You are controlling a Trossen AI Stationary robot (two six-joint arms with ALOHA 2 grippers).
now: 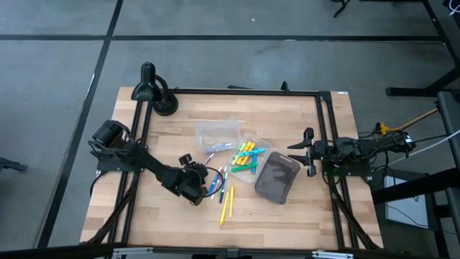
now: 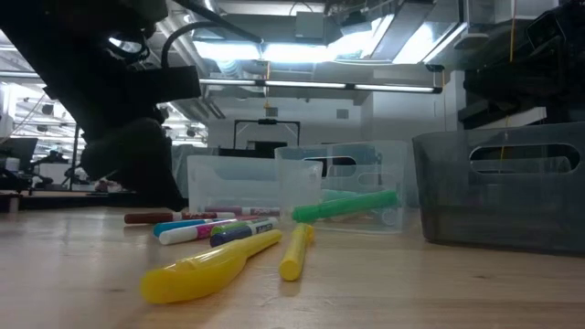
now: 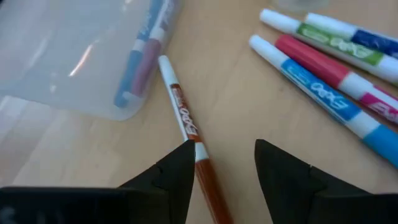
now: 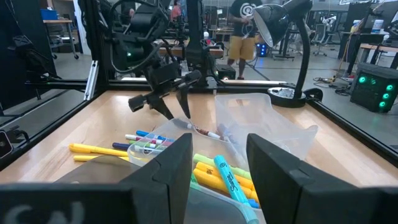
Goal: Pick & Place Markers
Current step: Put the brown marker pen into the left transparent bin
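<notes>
Two dark fingers of the left end effector [image 3: 224, 171] stand apart with nothing clamped between them, low over the wooden surface [image 1: 287, 208] a little left of centre in the overhead frame; in its wrist view a red-brown marker [image 3: 186, 121] lies flat on the wood, its lower end running along the inner edge of one finger, so to my eye it is loose, not gripped. Just beyond its white tip sits the clear tray [image 3: 74, 56], with a blue and a reddish pen showing through its wall, which is probably where the pens are meant to go. Off to the upper right of that view lie more loose markers [image 3: 329, 68], white-barrelled with blue, pink and green bands, side by side and close together. From above, two yellow pens [image 1: 227, 205] lie apart toward the bottom of the frame, and a second clear tray [image 1: 248, 160] holds a bright heap of yellow, green and blue ones. Beside it is the dark grey bin [image 1: 277, 178]. The right end effector [image 1: 310, 152] waits at the right edge, fingers parted and holding nothing.
</notes>
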